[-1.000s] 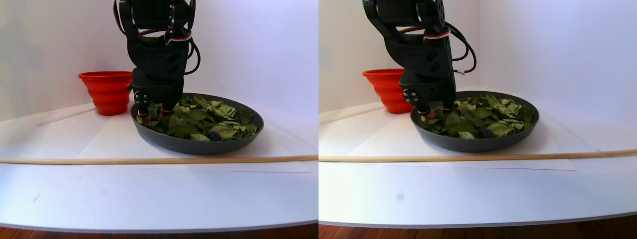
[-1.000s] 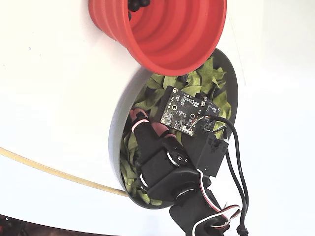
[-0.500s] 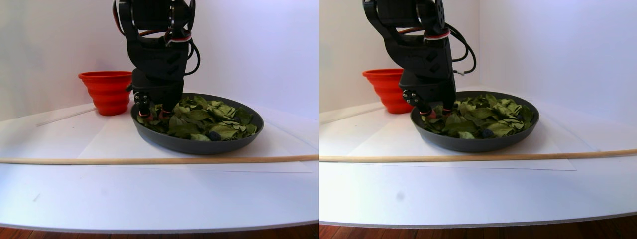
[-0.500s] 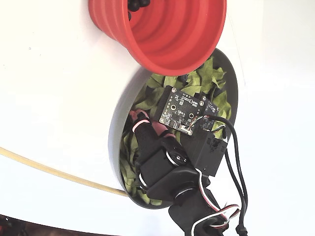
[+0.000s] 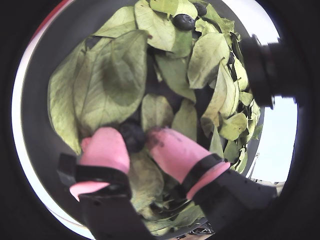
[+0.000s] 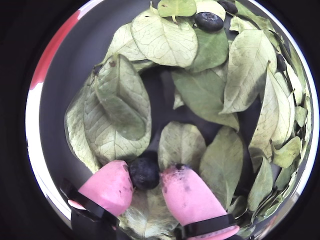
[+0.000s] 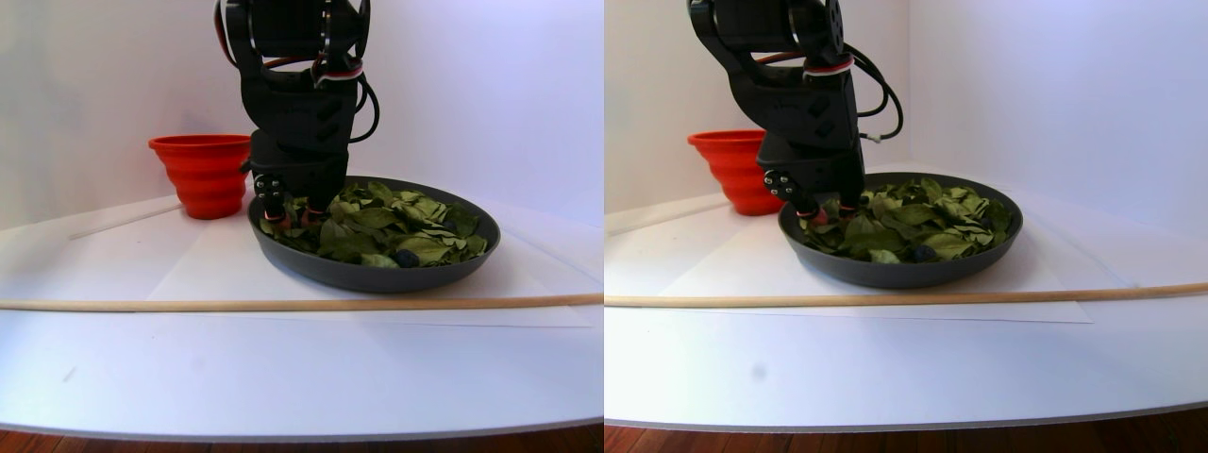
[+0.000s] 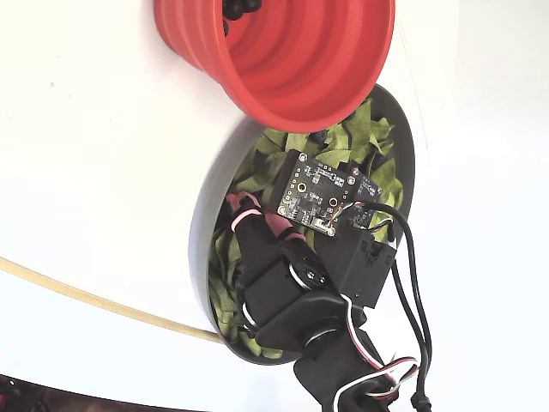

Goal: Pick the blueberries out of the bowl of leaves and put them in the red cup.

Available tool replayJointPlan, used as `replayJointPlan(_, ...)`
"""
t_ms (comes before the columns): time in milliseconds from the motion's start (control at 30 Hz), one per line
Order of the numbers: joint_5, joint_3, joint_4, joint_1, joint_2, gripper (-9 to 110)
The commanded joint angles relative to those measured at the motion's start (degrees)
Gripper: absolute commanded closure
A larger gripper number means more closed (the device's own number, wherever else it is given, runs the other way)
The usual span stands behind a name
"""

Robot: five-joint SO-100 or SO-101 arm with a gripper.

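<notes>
In both wrist views my gripper (image 6: 145,173) (image 5: 135,138) is shut on a dark blueberry (image 6: 144,173) (image 5: 132,137) that sits between the pink fingertips (image 6: 111,186), low over the leaves (image 6: 165,41). Another blueberry (image 6: 209,20) (image 5: 184,21) lies among leaves at the far side. The stereo pair view shows the gripper (image 7: 291,215) down at the left side of the dark grey bowl (image 7: 377,276), and a blueberry (image 7: 406,257) near the front rim. The red cup (image 7: 201,173) stands just left of the bowl. In the fixed view the red cup (image 8: 292,51) holds dark berries (image 8: 236,7).
A long wooden stick (image 7: 283,304) (image 8: 86,296) lies across the white table in front of the bowl. A white paper sheet (image 7: 217,269) lies under the bowl. White walls close in behind. The arm's cables (image 8: 412,292) hang over the bowl's far side.
The arm has shifted very slightly at the cup side of the bowl. The bowl, cup and stick have not moved.
</notes>
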Motion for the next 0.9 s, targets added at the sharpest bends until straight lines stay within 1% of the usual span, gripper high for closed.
replayJointPlan(0, -0.09, 0.18, -1.14, -0.44, 4.13, 91)
replayJointPlan(867, 0.88, 1.76, 4.57, -0.88, 12.74, 92)
